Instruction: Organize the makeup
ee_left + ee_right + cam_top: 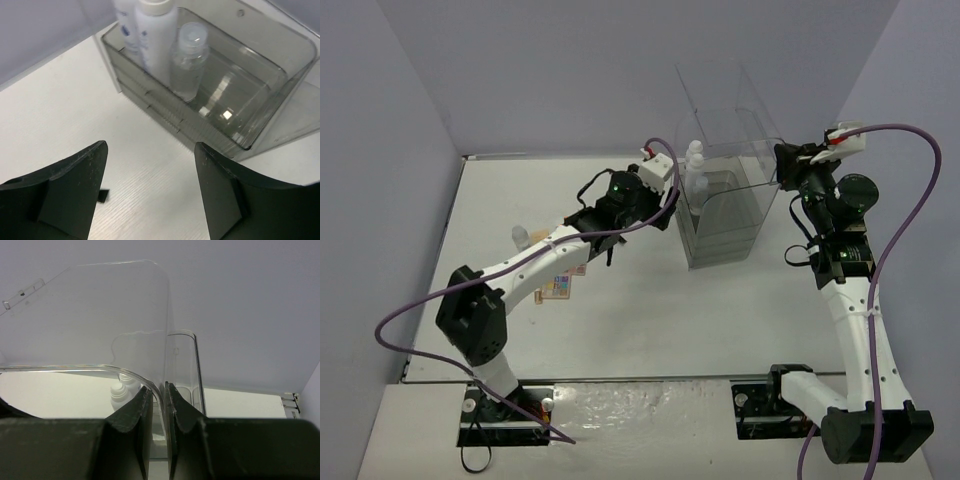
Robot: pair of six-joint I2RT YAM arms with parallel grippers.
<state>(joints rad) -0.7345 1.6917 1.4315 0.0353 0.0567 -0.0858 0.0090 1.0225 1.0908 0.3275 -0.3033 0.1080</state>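
The clear case (725, 215) is standing on the table (650, 330), right of centre toward the far side. Three bottles (155, 45) are standing in its top tray, at the left end. The left gripper (150, 150) is hovering just left of the case, while the right gripper (159, 392) is gripping its right wall. The palette (558, 288) is lying near left, partly under the left arm, with a small bottle (521, 236) farther left behind it.

The bottles (155, 40) are white, one with blue print, the clear bottle (189, 65) has a frosted cap, and the case (165, 112) is smoky grey and see-through. The palette (560, 287) shows a grid of small squares in mixed colours, orange among them, on a white table (650, 320). The arms (535, 265) are white with black joints and their cables (895, 126) are purple.
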